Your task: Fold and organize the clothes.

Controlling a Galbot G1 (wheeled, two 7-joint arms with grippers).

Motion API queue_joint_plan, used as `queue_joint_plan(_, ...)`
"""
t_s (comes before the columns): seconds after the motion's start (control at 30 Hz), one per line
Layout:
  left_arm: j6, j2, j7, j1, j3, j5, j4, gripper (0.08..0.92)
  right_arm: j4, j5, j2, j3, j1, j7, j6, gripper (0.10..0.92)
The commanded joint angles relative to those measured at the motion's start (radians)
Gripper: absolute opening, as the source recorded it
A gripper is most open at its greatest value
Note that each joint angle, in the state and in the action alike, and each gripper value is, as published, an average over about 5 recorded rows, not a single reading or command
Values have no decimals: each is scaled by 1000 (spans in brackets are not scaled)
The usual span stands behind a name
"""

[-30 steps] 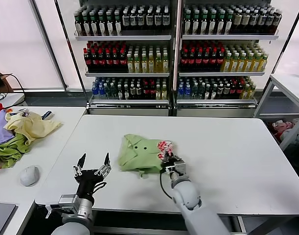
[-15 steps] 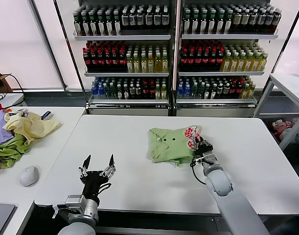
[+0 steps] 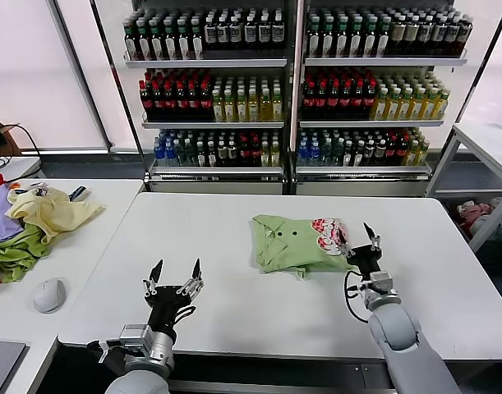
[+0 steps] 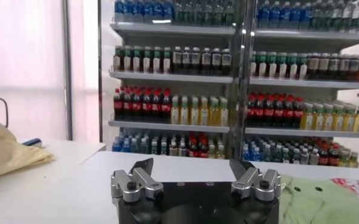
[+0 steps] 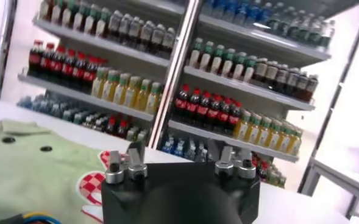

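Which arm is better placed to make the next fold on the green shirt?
Probably the right: right gripper hangs open at the green shirt's edge; left gripper hovers open, well clear of it.

light green shirt [image 3: 296, 243] lies folded on the white table, red-and-white graphic at its right end, buttons showing.

No legible text anywhere in the scene

The bottles [image 3: 292, 37] on the shelves carry labels too small to read, and the red-and-white print on the light green shirt [image 3: 296, 242] shows no readable words.
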Motion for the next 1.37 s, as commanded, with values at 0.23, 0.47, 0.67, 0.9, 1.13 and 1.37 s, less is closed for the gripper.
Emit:
queue_joint_plan(0.23, 9, 5, 57, 9, -13, -33, -17, 823, 426, 185, 50, 175, -379, -37, -78, 821)
queue_joint_plan(0.47, 19, -4, 106, 18, -32, -65, -41, 823, 454, 135, 72, 168, -414, -40, -37, 823)
queue_joint_plan(0.67, 11, -1, 147, 7, -20, -49, -28, 823, 477, 39, 88, 177, -456, -50, -14, 823)
queue_joint_plan(0.9, -11, 16, 195, 15, -11, 3, -36, 823, 516, 1, 108, 202, -522, -30, 21, 823)
queue_joint_plan(1.13, -28, 28, 217, 5, -13, 23, -5, 823, 537, -26, 112, 217, -563, -6, 29, 823)
queue_joint_plan(1.37, -33, 71, 233, 12, -14, 18, 9, 823, 529, -56, 108, 212, -577, 9, 33, 823)
